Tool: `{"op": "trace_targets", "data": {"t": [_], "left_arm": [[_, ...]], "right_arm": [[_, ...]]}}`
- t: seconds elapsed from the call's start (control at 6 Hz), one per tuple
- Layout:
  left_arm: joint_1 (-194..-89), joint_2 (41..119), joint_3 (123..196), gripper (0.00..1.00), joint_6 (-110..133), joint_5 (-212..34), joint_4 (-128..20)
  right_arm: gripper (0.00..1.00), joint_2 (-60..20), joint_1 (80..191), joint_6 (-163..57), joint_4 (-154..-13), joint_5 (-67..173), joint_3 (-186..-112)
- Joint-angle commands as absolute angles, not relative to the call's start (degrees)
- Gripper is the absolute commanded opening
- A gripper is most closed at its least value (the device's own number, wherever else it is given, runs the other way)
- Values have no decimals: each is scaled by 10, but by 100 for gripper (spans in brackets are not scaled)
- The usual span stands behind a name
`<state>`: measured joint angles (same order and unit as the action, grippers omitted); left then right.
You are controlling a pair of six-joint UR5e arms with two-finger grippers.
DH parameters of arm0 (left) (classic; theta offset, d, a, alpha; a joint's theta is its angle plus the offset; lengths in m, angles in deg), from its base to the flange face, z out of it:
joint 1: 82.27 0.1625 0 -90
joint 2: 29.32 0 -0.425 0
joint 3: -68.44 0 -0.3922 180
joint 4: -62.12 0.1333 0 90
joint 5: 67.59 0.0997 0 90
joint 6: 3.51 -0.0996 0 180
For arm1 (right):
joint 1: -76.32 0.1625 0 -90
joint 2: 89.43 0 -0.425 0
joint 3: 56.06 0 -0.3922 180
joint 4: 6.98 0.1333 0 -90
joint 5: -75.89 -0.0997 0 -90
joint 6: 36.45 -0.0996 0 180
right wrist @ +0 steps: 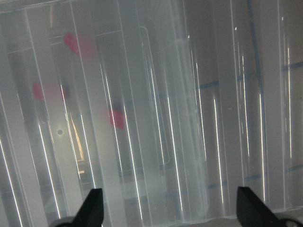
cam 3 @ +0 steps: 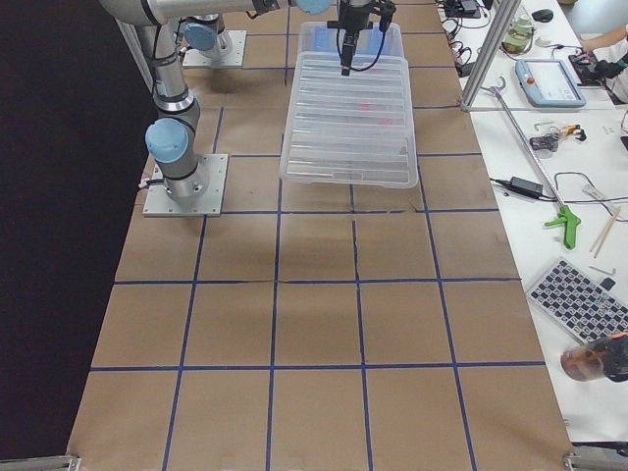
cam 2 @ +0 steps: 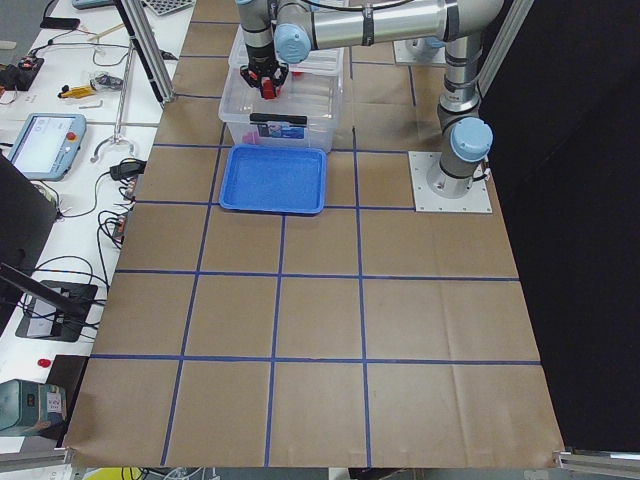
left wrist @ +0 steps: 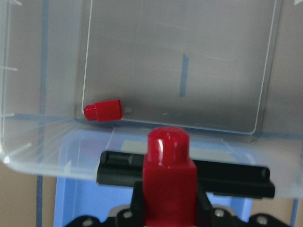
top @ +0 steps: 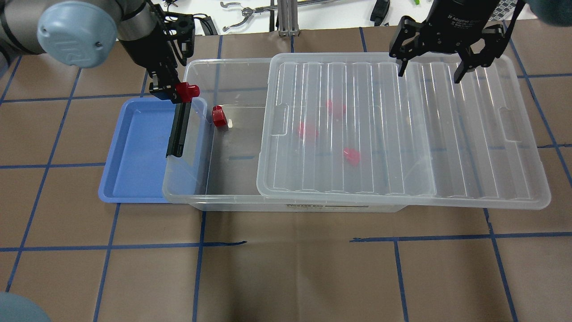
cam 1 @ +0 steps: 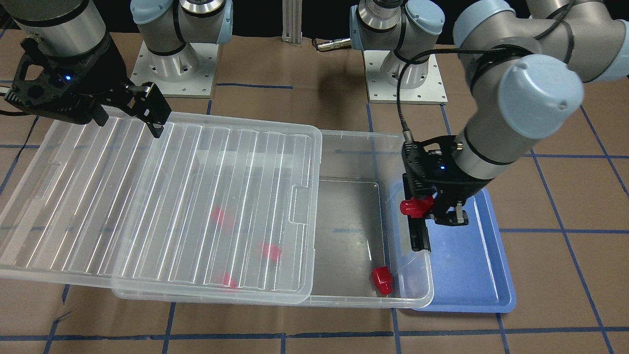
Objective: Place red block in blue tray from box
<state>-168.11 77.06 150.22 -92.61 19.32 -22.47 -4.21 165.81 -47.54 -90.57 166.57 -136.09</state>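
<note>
My left gripper (top: 175, 91) is shut on a red block (top: 187, 90), held in the air over the box's latch end where it borders the blue tray (top: 134, 152). The left wrist view shows the held block (left wrist: 169, 184) above the black latch bar (left wrist: 227, 175). The clear box (top: 232, 67) has its ribbed lid (top: 402, 134) slid sideways, leaving the end near the tray open. One red block (top: 219, 116) lies in the open part. Three more show blurred under the lid (top: 335, 107). My right gripper (top: 429, 74) is open and empty above the lid's far edge.
The blue tray (cam 1: 467, 265) holds nothing and lies partly under the box's end (cam 1: 413, 290). The lid overhangs the box on the robot's right (cam 1: 49, 221). Both arm bases (cam 1: 172, 69) stand behind the box. Brown paper with blue tape lines covers the table.
</note>
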Motion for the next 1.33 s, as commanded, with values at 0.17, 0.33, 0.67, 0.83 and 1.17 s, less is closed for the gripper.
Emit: {"op": "trace_targets", "data": {"t": [0.17, 0.33, 0.67, 0.83, 1.17], "left_arm": [[-1578, 783, 1514, 0, -1047, 185, -230], [-1577, 779, 1555, 0, -1061, 232, -205], [-1572, 794, 1639, 3, -1077, 242, -90], [-1570, 805, 1683, 2, -1084, 242, -19], [-1565, 842, 1733, 2, -1109, 241, 88]], "right_arm": [[100, -44, 1557, -326, -904, 1676, -1380], [100, -46, 1499, -256, -910, 1678, -1397], [100, -54, 1393, -130, -968, 1708, -1448], [100, -70, 1357, -98, -1024, 1744, -1477], [100, -91, 1329, -96, -1083, 1784, -1517]]}}
